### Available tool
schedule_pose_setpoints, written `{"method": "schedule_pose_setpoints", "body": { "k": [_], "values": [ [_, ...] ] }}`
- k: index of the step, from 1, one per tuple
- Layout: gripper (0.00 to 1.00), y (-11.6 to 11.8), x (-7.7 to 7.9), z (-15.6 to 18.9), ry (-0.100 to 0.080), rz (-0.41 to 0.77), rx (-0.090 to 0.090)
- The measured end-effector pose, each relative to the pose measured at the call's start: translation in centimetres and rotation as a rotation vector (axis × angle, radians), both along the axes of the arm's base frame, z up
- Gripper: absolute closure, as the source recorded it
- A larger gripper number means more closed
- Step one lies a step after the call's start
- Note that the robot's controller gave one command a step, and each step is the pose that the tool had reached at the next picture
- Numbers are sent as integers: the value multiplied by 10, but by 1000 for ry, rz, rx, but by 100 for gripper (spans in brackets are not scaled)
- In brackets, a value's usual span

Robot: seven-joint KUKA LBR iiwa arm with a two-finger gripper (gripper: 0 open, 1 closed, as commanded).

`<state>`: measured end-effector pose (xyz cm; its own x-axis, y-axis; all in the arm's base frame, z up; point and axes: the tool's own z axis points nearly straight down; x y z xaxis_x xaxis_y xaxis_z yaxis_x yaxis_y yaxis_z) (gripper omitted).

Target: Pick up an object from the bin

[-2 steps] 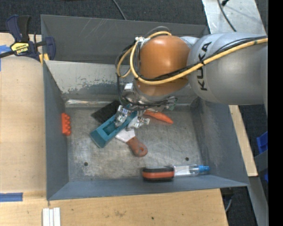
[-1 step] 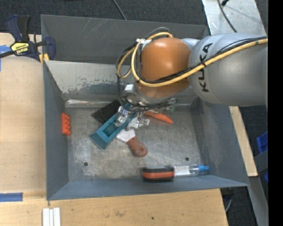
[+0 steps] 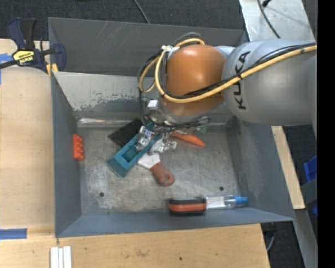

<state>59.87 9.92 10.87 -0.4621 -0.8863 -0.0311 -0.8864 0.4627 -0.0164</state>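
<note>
Orange cover (image 3: 192, 77) uppermost, the grey KUKA arm (image 3: 268, 82) reaches into the grey metal bin (image 3: 67, 194) from 3 o'clock, its wrist bent to point straight down over the floor's 12 o'clock end. Yellow cables (image 3: 251, 66) loop along the arm and around the cover.

Beneath the cover, the claw (image 3: 153, 137) hangs low over the upper right end of a teal open-topped moulded piece (image 3: 123, 158), which lies slanted from the claw down towards 8 o'clock. The claw's metal parts sit at or just above that end; whether it is open or closed, or has hold of anything, cannot be told from this angle.

A flat black object (image 3: 124, 132) lies just beside the teal piece at 11 o'clock, partly under the wrist. A small white piece (image 3: 149, 162) touches the teal piece's right side, with a reddish-brown stubby piece (image 3: 163, 176) next to it near the floor's centre. An orange carrot-shaped thing (image 3: 191, 140) pokes out from under the wrist at 1 o'clock. Well apart, an orange block (image 3: 78, 147) rests by the wall at 9 o'clock, and a clear, blue-capped tool with a red-and-black grip (image 3: 206, 204) lies along the wall at 5 o'clock.
</note>
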Motion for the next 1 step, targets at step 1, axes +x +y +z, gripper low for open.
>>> {"method": "schedule_pose_setpoints", "body": {
  "k": [1],
  "values": [
    [100,0,0,0,1,-1,0]
  ]
}}
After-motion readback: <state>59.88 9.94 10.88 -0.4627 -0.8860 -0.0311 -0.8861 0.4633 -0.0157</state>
